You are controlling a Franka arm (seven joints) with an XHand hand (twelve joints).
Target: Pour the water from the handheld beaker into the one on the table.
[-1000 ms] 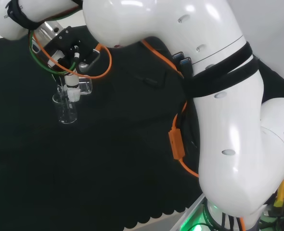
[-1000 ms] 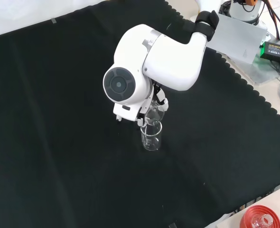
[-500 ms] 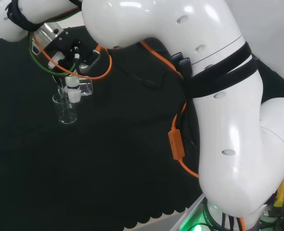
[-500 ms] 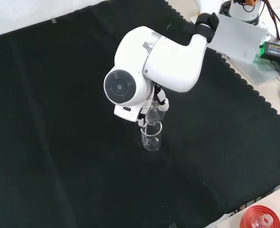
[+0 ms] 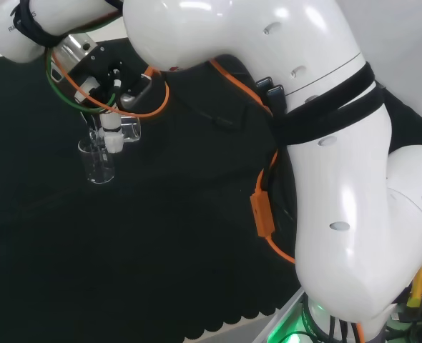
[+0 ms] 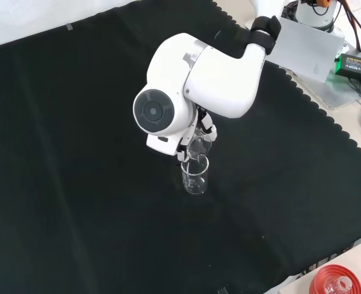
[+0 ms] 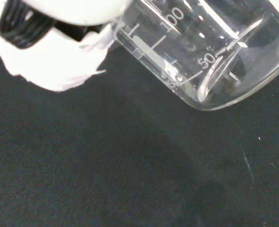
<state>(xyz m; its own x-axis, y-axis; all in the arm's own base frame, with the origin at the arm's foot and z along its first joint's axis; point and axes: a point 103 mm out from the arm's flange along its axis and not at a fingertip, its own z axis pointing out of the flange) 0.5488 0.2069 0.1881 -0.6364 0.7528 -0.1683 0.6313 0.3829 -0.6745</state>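
A clear glass beaker [image 5: 96, 161] stands upright on the black cloth; the front view has this beaker [image 6: 195, 175] just below the arm's big white link. My hand [image 5: 109, 128] is right above it, its fingers curled round a second clear beaker [image 5: 127, 128] that lies tipped on its side, its mouth over the standing one. In the front view the tipped beaker [image 6: 199, 147] sits under the white link, touching the standing beaker's rim. Close up, the wrist view has the held beaker [image 7: 201, 52] with its printed scale and a white finger [image 7: 54, 66] against its wall. No water can be made out.
The arm's white links [image 5: 325, 143] stand at the right of the head view. A red ribbed ring stand [image 6: 334, 283] with a glass piece sits at the front view's lower right corner. A grey metal plate [image 6: 309, 49] and cables lie beyond the cloth's scalloped edge.
The hand and its tipped beaker have shifted very slightly; the standing beaker has not moved.
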